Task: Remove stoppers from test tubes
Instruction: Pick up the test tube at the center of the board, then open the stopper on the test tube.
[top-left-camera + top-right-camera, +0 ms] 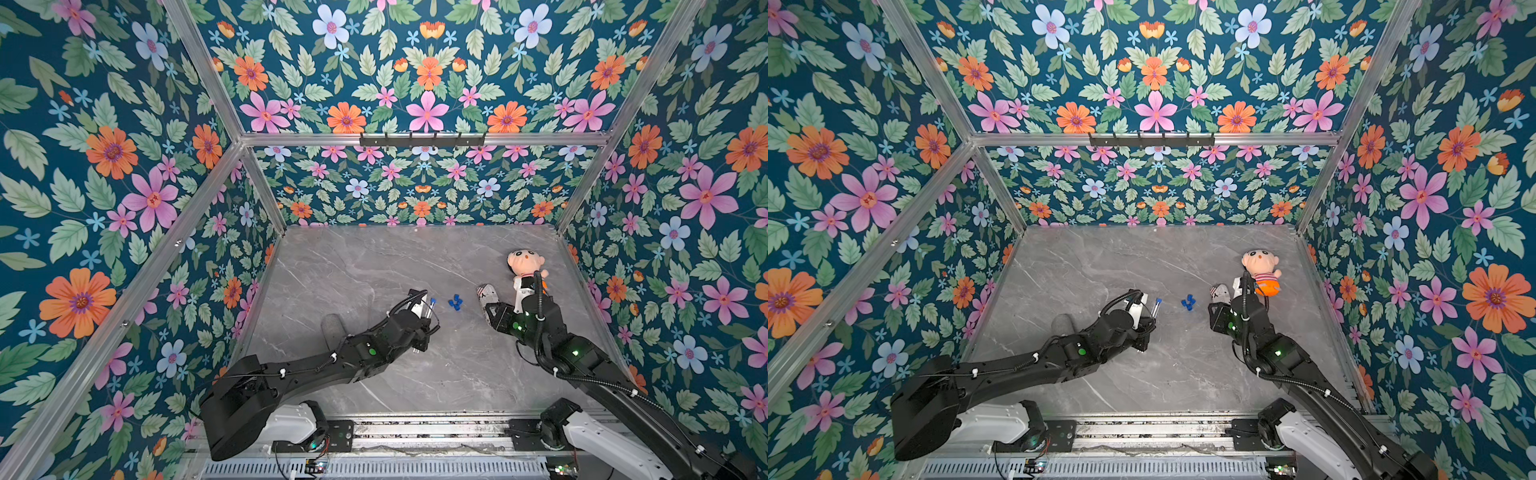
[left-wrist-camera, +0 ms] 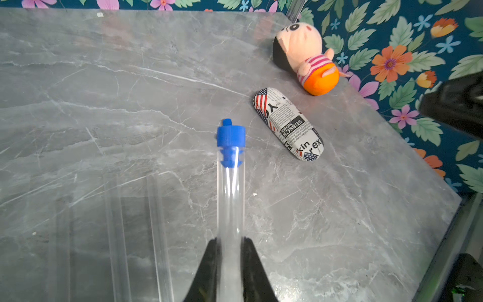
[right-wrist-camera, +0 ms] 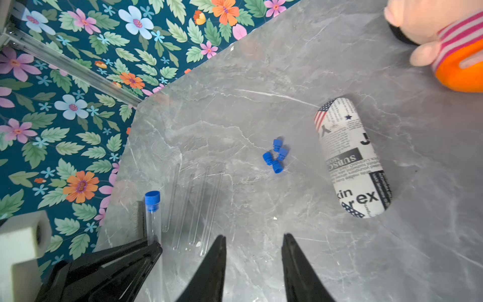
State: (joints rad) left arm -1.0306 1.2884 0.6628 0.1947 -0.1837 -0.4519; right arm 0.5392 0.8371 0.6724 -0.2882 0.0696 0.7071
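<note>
In both top views the left claw (image 1: 428, 314) is clenched on the one capped test tube (image 1: 431, 308), stopper (image 1: 433, 299) aimed far, we judge to offer it up; four loose stoppers (image 1: 456, 302) lie heaped just right of it. The left wrist view shows that stopper seated (ribs inside the glass). In the right wrist view the right claw (image 3: 253, 239) hangs parted, grasping nothing; bare tubes (image 3: 193, 209) lie on the grey marble surface (image 3: 287, 65), floral walls (image 3: 78, 117) around.
</note>
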